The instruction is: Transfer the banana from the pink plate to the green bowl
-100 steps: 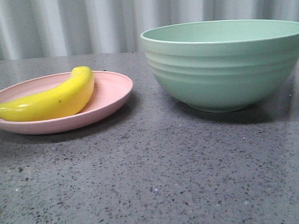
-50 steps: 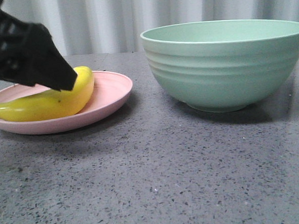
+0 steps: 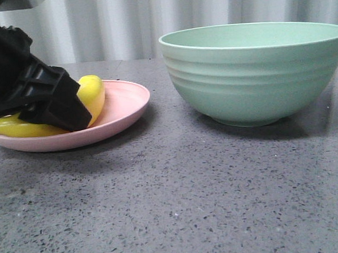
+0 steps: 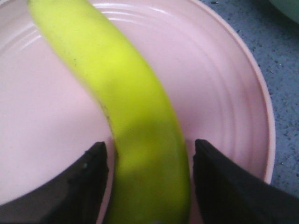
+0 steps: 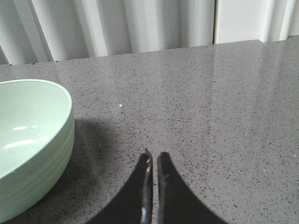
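Left gripper [image 4: 148,179]: down over the plate at the table's left side, fingers spread, one on each side of the banana's middle; small gaps show between each finger and the fruit, so nothing is gripped. In the front view its black body [image 3: 32,92] covers much of the banana.
Banana [image 4: 124,107]: lying on the plate, curved, bright yellow; its rounded end [image 3: 91,85] shows past the gripper toward the bowl.
Plate [image 3: 124,103]: pale pink, shallow, on the grey speckled table [image 3: 179,200], left of the bowl and apart from it.
Bowl [image 3: 255,75]: mint green, deep, ridged outside, upright on the table's right half; the part of the inside seen from the right wrist [image 5: 28,126] holds nothing.
Right gripper [image 5: 153,163]: over bare table beside the bowl, fingers pressed almost together with only a thin slit between, holding nothing.
Backdrop: pale pleated curtain [image 3: 139,19] behind the table.
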